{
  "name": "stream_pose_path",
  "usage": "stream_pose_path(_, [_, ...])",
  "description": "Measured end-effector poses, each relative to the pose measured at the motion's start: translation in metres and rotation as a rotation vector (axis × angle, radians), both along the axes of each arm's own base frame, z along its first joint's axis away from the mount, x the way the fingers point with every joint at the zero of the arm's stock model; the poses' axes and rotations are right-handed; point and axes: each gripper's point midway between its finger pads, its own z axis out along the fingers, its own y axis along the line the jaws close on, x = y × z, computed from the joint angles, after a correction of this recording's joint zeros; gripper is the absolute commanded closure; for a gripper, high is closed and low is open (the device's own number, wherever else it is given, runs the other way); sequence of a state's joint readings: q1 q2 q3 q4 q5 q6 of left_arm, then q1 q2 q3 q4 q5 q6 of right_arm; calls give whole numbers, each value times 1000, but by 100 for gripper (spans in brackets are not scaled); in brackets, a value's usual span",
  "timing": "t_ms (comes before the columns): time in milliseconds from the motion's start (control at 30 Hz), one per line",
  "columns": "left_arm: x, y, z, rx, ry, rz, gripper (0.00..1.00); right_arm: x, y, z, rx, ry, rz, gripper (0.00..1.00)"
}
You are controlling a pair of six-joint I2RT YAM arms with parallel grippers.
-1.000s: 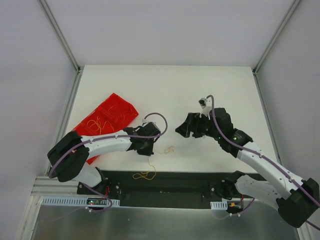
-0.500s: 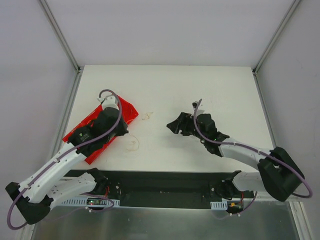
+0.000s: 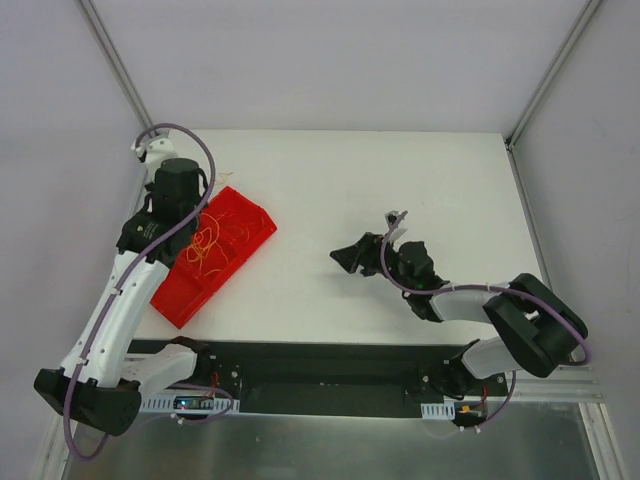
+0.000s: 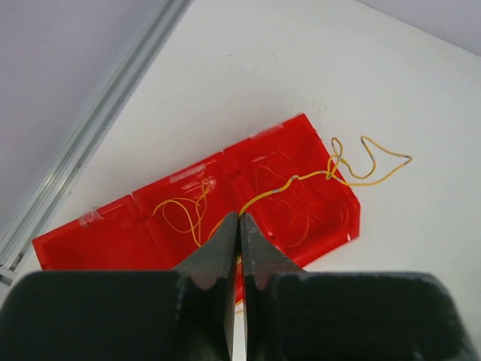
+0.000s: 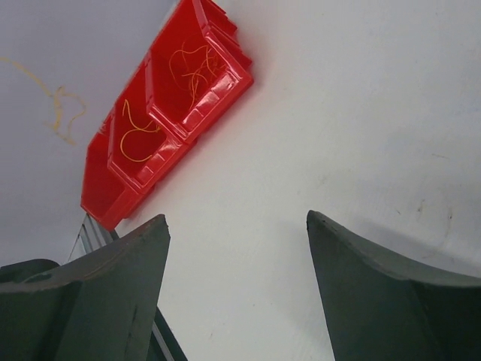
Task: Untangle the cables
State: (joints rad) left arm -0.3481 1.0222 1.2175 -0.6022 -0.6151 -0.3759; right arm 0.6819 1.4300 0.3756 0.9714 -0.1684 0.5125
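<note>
My left gripper (image 3: 195, 207) (image 4: 240, 218) hangs above the far end of a red tray (image 3: 170, 300) (image 4: 83, 241). It is shut on a thin yellow cable (image 4: 301, 177), which curls out past the tray's end over the white table; the cable also shows faintly in the top view (image 3: 218, 172). More yellow cable (image 4: 184, 214) and orange cable (image 4: 289, 218) lie in the tray's compartments (image 3: 207, 243). My right gripper (image 3: 346, 258) (image 5: 235, 218) is open and empty, low over the table's middle. In the right wrist view the tray (image 5: 218, 90) holds orange strands (image 5: 192, 68) and a yellow loop (image 5: 135, 135).
A metal rail (image 3: 125, 235) (image 4: 98, 135) runs along the table's left edge, close behind the tray. White walls enclose the left, back and right. A black mounting strip (image 3: 330, 365) lies along the near edge between the arm bases.
My left arm swung from the table's middle to the tray's far end, now holding a yellow cable. Loose strands seen earlier on the table no longer show. My right gripper shifted slightly left.
</note>
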Motion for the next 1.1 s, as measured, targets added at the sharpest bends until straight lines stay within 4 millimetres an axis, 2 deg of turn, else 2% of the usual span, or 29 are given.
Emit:
stream_pose_path(133, [12,39,-6,-54,-38,191,100,1,0,9,40,-30,8,23])
stream_pose_path(300, [22,63,-25,-117,-121,355,100,3,-3,13,75,-38,5,23])
stream_pose_path(400, [24,65,-54,-151,-145,397,100,2,-4,13,91,-37,10,23])
stream_pose_path(500, [18,67,-87,-193,-154,436,100,3,-5,14,110,-36,10,23])
stream_pose_path(567, [13,68,-100,-217,-170,453,100,3,-6,13,123,-32,13,23])
stream_pose_path(867, [-12,72,-114,-304,-272,490,100,5,-8,12,159,-8,14,23])
stream_pose_path(1100, [-34,67,-138,-339,-220,470,100,3,-7,11,168,5,27,23])
